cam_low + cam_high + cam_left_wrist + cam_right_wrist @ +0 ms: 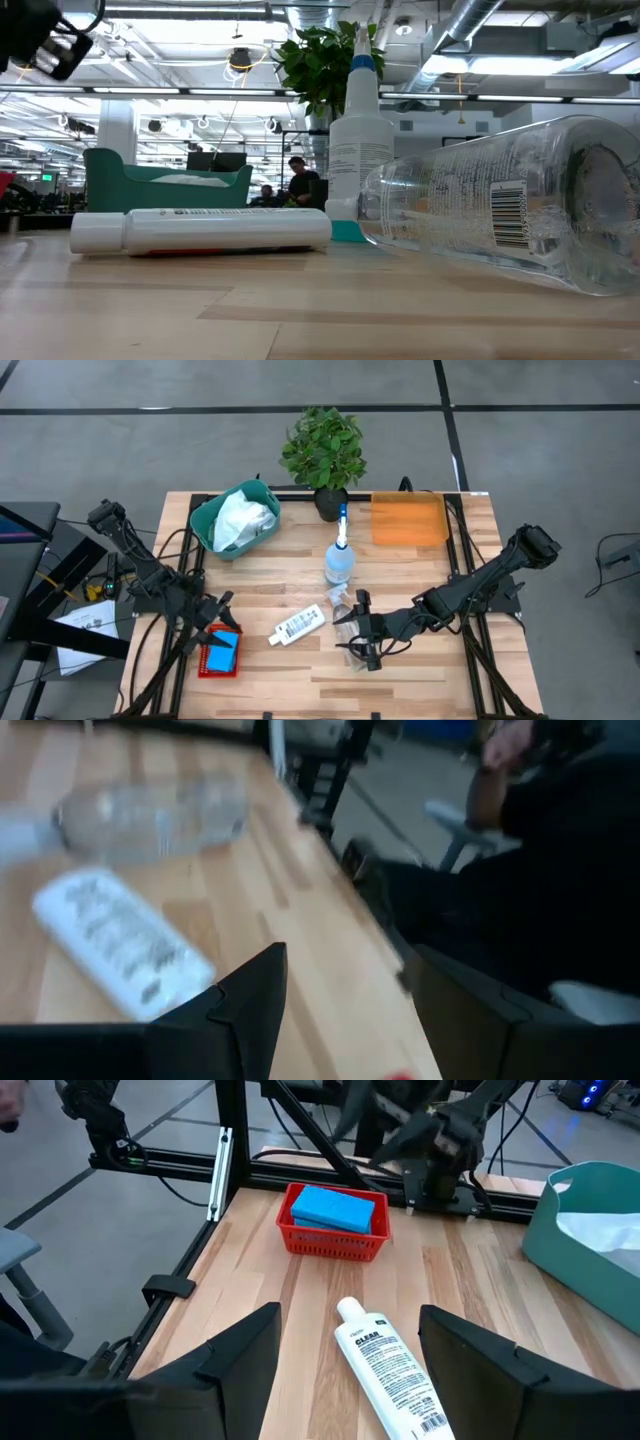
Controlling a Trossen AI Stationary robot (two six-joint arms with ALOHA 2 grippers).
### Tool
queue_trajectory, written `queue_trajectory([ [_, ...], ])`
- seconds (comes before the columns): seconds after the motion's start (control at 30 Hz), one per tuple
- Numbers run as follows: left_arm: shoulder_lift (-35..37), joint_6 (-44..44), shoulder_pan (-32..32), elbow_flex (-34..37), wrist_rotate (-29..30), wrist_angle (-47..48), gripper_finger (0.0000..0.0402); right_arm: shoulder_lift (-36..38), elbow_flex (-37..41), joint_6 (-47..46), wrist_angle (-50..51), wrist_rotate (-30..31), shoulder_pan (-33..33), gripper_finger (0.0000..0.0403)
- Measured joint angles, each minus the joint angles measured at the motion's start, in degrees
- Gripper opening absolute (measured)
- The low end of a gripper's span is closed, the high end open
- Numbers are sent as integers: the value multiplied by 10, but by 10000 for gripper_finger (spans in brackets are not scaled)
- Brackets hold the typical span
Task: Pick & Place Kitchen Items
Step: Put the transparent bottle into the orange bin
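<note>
On table: white bottle (392,1370) reads "CLEAN" | both grippers open, empty

My left wrist view is blurring everything: the white labelled bottle (122,942) is showing print I cannot read, and the lying spray bottle (150,818) is running off the edge at nine o'clock. A person (545,860) beyond the table is being cut off at three o'clock. In the low view that lying bottle is running off at three o'clock, and the red basket (219,654) is off to the left of the white one.
</note>
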State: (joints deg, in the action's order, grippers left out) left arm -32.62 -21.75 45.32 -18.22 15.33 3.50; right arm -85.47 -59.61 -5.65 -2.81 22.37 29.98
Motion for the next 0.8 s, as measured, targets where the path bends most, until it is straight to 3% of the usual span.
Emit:
queue_trajectory([
  [0.27,0,153,0,0,33,-133,205,0,0,-69,36,2,-11,232],
  [0.53,-2,407,-13,0,74,-354,205,0,0,-171,103,19,-45,232],
  [0.8,-10,499,-70,0,23,-532,205,0,0,-232,153,20,-62,232],
])
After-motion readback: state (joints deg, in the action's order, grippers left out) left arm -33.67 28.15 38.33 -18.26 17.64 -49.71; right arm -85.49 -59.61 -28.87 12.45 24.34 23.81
